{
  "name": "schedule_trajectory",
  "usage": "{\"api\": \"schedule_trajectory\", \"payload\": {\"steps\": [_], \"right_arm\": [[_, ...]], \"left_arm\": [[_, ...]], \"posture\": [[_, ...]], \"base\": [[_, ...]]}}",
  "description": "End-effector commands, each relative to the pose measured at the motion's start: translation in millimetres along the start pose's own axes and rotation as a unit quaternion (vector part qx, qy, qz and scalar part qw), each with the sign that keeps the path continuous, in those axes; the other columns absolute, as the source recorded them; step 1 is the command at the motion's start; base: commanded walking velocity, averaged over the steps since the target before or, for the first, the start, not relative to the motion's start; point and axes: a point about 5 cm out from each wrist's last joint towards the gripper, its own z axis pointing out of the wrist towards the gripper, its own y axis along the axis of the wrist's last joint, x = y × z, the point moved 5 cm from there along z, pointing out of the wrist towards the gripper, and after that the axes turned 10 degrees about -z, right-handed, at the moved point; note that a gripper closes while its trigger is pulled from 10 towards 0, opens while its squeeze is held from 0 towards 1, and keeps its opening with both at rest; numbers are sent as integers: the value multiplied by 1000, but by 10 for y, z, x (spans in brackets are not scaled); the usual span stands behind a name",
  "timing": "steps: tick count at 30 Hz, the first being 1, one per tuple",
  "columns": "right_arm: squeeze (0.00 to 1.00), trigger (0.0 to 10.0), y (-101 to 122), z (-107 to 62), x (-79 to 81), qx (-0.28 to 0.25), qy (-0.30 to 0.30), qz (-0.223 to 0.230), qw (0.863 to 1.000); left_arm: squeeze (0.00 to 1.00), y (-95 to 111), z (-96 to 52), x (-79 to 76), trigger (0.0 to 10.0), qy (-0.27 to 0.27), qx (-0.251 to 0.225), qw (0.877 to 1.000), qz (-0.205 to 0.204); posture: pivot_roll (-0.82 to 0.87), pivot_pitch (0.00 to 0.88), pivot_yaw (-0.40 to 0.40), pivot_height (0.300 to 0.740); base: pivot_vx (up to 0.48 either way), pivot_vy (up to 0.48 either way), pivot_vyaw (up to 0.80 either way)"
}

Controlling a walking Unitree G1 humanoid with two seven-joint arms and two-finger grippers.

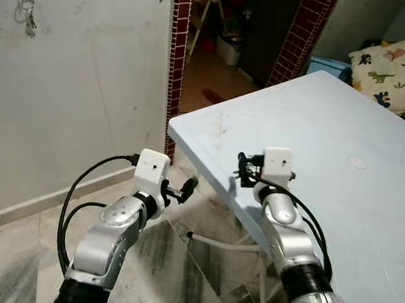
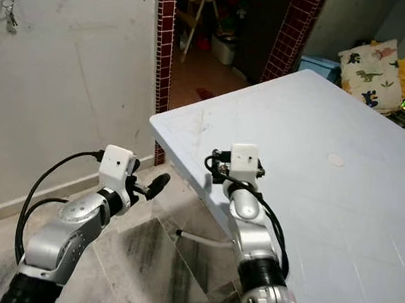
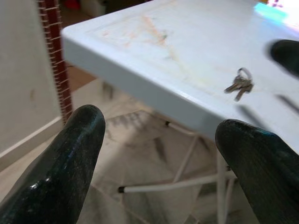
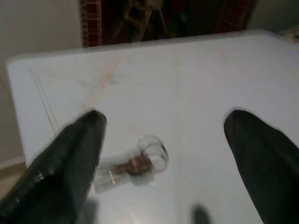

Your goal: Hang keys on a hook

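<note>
While the keys [image 4: 133, 165] lie ungrasped on the table [image 1: 366, 222], between and just beyond the right gripper's [image 4: 163, 154] spread fingers, pickup and hanging remain; left gripper [image 3: 159, 154] hangs spread beside the table.

Both silver arms rise from the bottom edge of the head views, bent at the elbow and reaching forward. The left arm [image 1: 105, 246] sits in the lower left of the frame, black cables looping off its forearm, a white camera block on its wrist; the left gripper [image 1: 189, 186] points toward the frame's centre, its two black fingers [image 3: 70, 158] spread wide apart in the wrist view. The right arm [image 1: 296, 255] climbs from the lower right, also cabled and capped with a white block; the right gripper [image 1: 242, 168] sits near the middle of the frame, its fingers [image 4: 65, 168] likewise parted, blurred
</note>
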Motion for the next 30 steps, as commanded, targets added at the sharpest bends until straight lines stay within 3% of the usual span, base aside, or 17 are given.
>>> {"api": "schedule_trajectory", "payload": {"steps": [1,6,10,19,30], "right_arm": [[0,10000,104,-38,-99,-11,-7,5,1000],[0,10000,140,-245,-142,-9,-5,12,1000],[0,10000,30,-372,-159,16,-5,8,1000],[0,10000,70,-423,-147,27,-18,27,999],[0,10000,108,-410,-162,30,-11,19,999]], "left_arm": [[0,22,-40,12,10000,5,-7,1000,11],[0,-53,-108,47,10000,10,6,1000,20],[0,-34,-78,16,10000,5,2,1000,15],[0,37,-35,-79,10000,-2,-11,1000,-2],[0,24,-11,-64,10000,-1,-8,1000,-1]], "posture": [[190,0,-90,740],[161,28,-87,740],[149,36,-83,740],[147,25,-71,740],[144,8,-73,740]], "base": [[0,0,0],[0,0,0],[0,0,0],[137,0,0],[201,0,0]]}}
